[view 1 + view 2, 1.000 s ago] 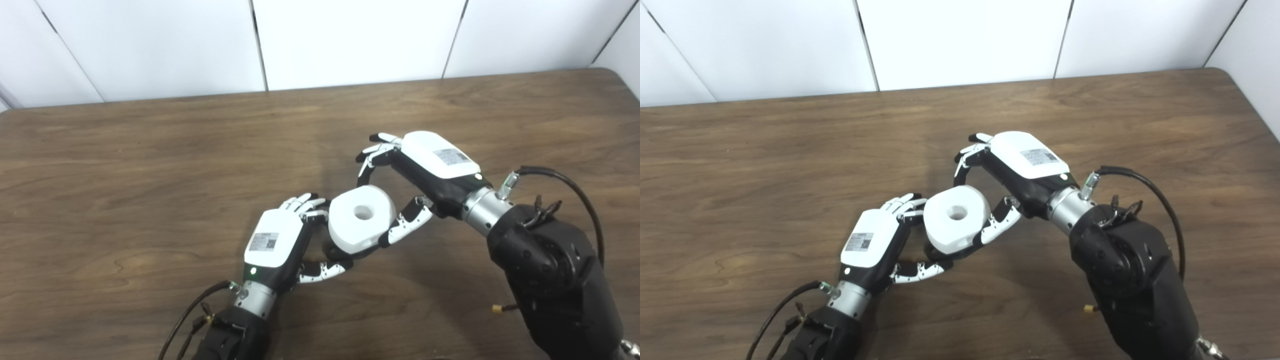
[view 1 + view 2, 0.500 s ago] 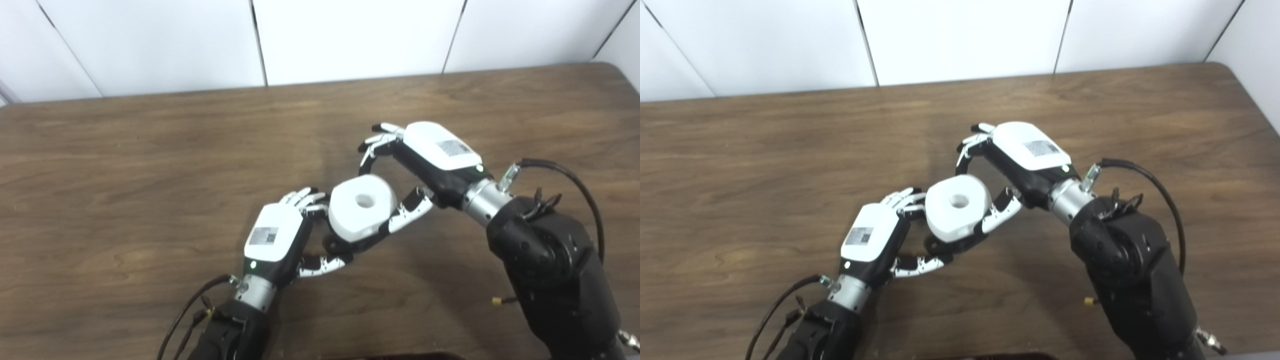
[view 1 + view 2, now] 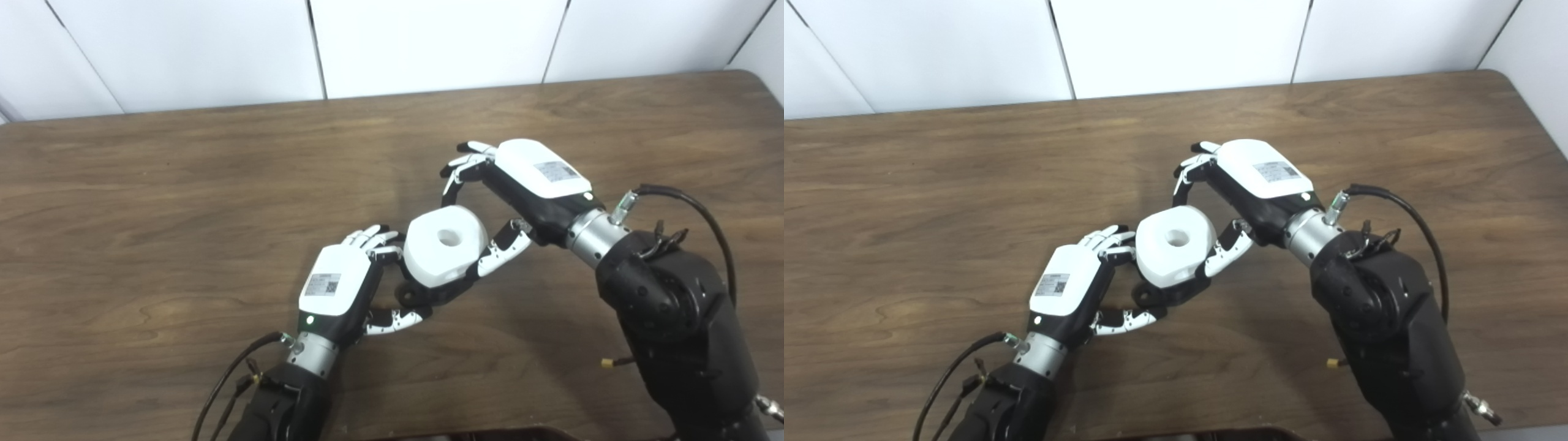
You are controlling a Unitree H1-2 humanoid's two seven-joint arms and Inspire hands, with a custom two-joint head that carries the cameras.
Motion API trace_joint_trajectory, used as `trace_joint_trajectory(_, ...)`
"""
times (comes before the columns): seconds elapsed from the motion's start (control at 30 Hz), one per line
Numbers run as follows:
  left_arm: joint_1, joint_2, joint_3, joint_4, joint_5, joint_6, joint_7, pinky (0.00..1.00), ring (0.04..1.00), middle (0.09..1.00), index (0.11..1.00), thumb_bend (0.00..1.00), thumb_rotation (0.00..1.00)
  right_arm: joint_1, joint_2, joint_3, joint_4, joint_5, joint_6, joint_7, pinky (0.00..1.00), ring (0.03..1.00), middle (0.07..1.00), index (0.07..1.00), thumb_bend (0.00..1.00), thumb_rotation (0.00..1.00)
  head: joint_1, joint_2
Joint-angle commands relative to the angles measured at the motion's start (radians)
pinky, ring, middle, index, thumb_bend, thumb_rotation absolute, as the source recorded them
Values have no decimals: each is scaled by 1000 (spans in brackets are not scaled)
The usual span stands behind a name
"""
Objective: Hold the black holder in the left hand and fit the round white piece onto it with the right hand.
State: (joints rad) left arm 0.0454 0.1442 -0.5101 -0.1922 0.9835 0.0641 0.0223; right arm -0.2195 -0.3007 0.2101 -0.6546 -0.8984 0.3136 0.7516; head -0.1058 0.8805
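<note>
L hand (image 3: 335, 293) is clamped on the black holder (image 3: 429, 294), fingers over its far side and thumb under the near edge, so the holder sits just past the fingertips, braced for a push from above. White piece (image 3: 446, 245) sits on top of the holder, hole facing up, between the two hands. R hand (image 3: 533, 184) is beside it w/ thumb touching the piece's near-right side and fingers (image 3: 459, 174) curled onto its far edge, pinching it; prob. a guiding hold so the piece can settle. Seating depth hidden by the piece, so can't tell if it's fully on; looks nearly fitted. Both hover just over the table (image 3: 153, 202), giving support if anything slips.
</note>
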Motion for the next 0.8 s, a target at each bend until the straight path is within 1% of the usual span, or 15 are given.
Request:
trace_joint_trajectory(0.0,4,9,-7,4,20,9,-44,876,890,818,488,520,49,-35,-18,-11,-35,-10,-7,4,841,941,803,484,523,133,0,0)
trace_joint_trajectory(0.43,3,8,-7,5,20,9,-43,880,890,817,488,520,49,-38,-24,-16,-53,15,2,39,824,945,803,483,523,133,-1,5)
trace_joint_trajectory(0.57,3,7,-9,1,27,15,-48,879,890,818,488,520,49,-37,-24,-16,-62,23,9,55,835,944,804,483,523,133,-1,5)
trace_joint_trajectory(0.77,-2,7,-10,7,29,13,-45,876,889,817,488,520,49,-34,-18,-14,-65,43,4,58,828,939,798,483,523,133,0,5)
